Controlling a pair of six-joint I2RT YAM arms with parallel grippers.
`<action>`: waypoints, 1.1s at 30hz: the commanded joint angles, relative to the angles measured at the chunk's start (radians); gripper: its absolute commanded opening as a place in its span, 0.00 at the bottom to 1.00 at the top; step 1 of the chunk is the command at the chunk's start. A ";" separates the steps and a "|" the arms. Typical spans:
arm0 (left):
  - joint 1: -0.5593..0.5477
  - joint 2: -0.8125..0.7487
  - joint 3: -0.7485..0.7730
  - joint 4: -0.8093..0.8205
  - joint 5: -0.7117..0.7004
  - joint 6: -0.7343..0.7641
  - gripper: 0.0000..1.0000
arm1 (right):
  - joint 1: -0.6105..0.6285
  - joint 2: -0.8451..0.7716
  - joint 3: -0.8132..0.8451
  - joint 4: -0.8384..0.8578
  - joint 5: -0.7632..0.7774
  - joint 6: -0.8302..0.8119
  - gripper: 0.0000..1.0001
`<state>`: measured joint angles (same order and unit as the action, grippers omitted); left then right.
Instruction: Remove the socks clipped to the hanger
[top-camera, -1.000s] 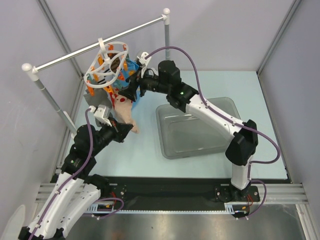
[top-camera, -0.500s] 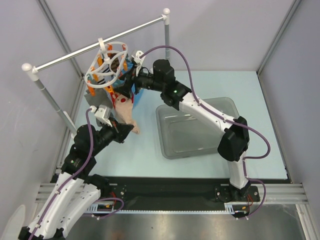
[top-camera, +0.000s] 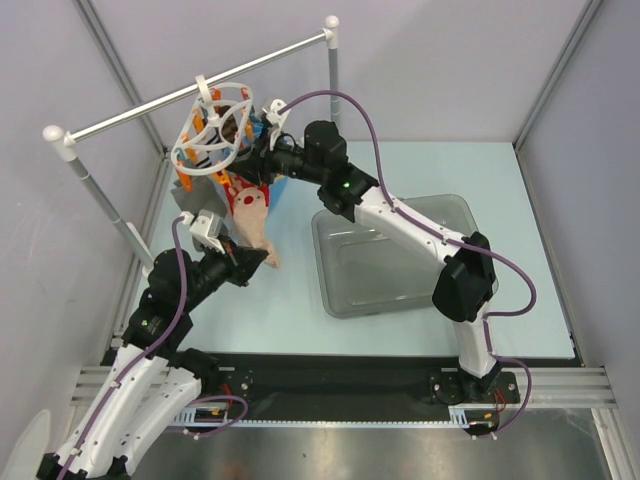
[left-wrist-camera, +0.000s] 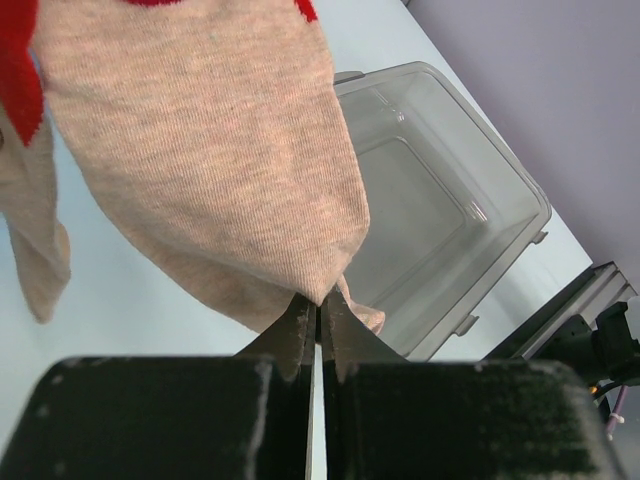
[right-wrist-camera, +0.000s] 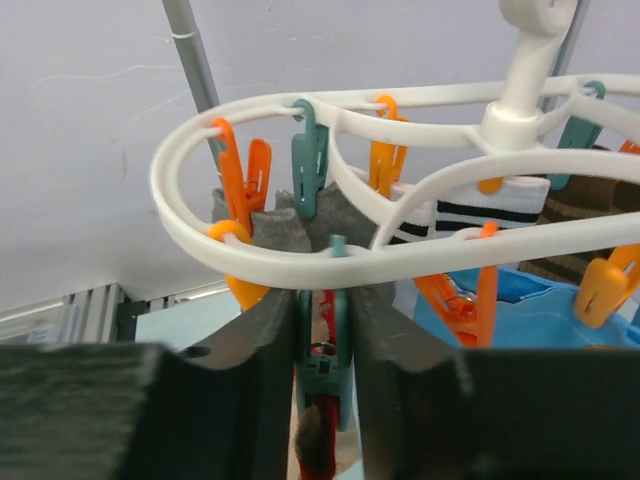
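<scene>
On my top view the hanger (top-camera: 213, 130) hangs by its hook from the rail (top-camera: 190, 88), at the far left of the table (top-camera: 290, 290). Both arms reach toward it.

My left gripper (left-wrist-camera: 318, 315) is low, below the hanger, with its jaws pressed together on the bottom tip of the pink sock (left-wrist-camera: 210, 160). That sock hangs from the hanger's underside and has red patches near its top. The clear bin (left-wrist-camera: 440, 220) sits on the table beyond it, to the right.

My right gripper (right-wrist-camera: 325, 300) is up at the ring's near edge. Its two fingers (right-wrist-camera: 270, 370) stand on either side of a teal clip (right-wrist-camera: 325, 390) and touch it on both sides, so I read the jaws as clamped on that clip. Something red shows inside the clip, but I cannot tell for sure that it is the pink sock.

Clipped around the ring are a grey sock (right-wrist-camera: 280, 230), a striped sock (right-wrist-camera: 470, 205) in white with black bands, and a brown sock (right-wrist-camera: 590, 200). Orange clips (right-wrist-camera: 245, 175) dangle between them. A blue cloth (right-wrist-camera: 520, 300) hangs under the right side.
</scene>
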<state>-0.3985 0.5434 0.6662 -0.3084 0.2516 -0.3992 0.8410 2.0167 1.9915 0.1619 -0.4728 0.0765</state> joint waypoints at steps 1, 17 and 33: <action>0.006 0.003 -0.008 0.045 0.026 0.014 0.00 | 0.009 -0.015 0.015 0.064 0.046 0.000 0.24; 0.006 -0.010 -0.016 0.074 0.110 0.016 0.00 | -0.011 -0.136 -0.159 0.019 0.031 0.049 0.62; 0.007 -0.017 -0.034 0.152 0.296 -0.023 0.00 | 0.053 -0.728 -0.878 -0.054 0.002 -0.214 0.82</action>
<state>-0.3969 0.5381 0.6472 -0.2363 0.4664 -0.4023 0.8516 1.3422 1.1522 0.1520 -0.4603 -0.0322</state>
